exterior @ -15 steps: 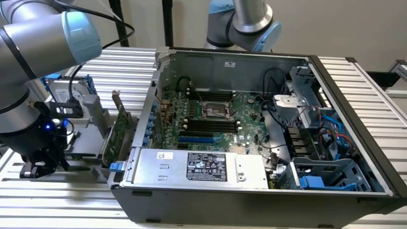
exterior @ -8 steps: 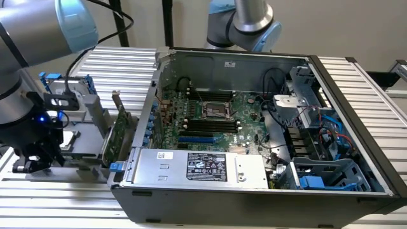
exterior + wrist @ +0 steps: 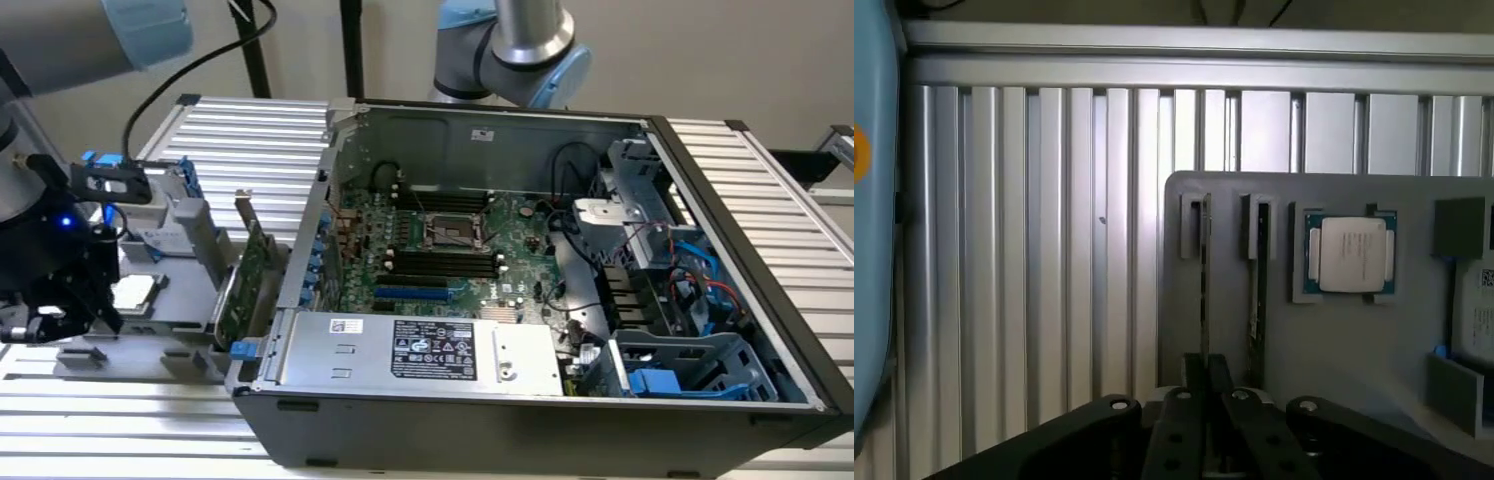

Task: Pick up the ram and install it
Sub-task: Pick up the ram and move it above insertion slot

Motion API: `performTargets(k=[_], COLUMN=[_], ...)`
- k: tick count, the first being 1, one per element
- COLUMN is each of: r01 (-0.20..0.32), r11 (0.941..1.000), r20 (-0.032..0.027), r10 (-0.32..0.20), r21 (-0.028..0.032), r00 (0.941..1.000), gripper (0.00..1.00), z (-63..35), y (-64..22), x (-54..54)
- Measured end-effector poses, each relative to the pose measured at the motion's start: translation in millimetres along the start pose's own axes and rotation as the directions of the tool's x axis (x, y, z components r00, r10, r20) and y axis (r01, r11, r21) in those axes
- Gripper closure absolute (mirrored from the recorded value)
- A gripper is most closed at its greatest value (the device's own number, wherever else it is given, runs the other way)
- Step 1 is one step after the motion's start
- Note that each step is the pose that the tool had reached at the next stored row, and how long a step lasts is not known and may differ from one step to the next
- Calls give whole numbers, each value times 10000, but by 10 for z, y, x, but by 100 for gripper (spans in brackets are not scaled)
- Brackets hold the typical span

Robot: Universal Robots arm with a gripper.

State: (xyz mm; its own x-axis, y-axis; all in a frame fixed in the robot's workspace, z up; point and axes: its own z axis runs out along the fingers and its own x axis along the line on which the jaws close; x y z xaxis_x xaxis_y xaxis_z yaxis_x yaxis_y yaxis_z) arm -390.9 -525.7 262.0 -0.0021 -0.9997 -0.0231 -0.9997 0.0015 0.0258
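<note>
The ram (image 3: 1204, 280) is a thin stick seen edge-on, lifted out of its slot in the grey fixture plate (image 3: 1324, 340). Its near end runs in between my two dark fingertips, which are pressed together on it, so my gripper (image 3: 1206, 372) is shut on the ram. In the exterior view my gripper (image 3: 60, 315) hangs at the left over the grey fixture (image 3: 174, 300), outside the open computer case (image 3: 534, 400). The black motherboard slots (image 3: 441, 265) lie in the middle of the case.
A second thin stick (image 3: 1257, 285) stands in the neighbouring slot, with a processor chip (image 3: 1351, 253) beside it. A large green expansion card (image 3: 247, 280) with a blue tab stands between the fixture and the case. A silver power supply (image 3: 427, 350) lines the case front. Ribbed aluminium table (image 3: 1034, 250) surrounds the fixture.
</note>
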Motion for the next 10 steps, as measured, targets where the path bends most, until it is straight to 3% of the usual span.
performTargets(k=[4, 10], r01=[-1, 11], r11=[10000, 10000], r20=[1, -2], r10=[1, -11], r21=[-11, -49], r00=[10000, 10000], gripper=[100, 100], z=[-184, -460], y=[-56, -217], x=[-5, -11])
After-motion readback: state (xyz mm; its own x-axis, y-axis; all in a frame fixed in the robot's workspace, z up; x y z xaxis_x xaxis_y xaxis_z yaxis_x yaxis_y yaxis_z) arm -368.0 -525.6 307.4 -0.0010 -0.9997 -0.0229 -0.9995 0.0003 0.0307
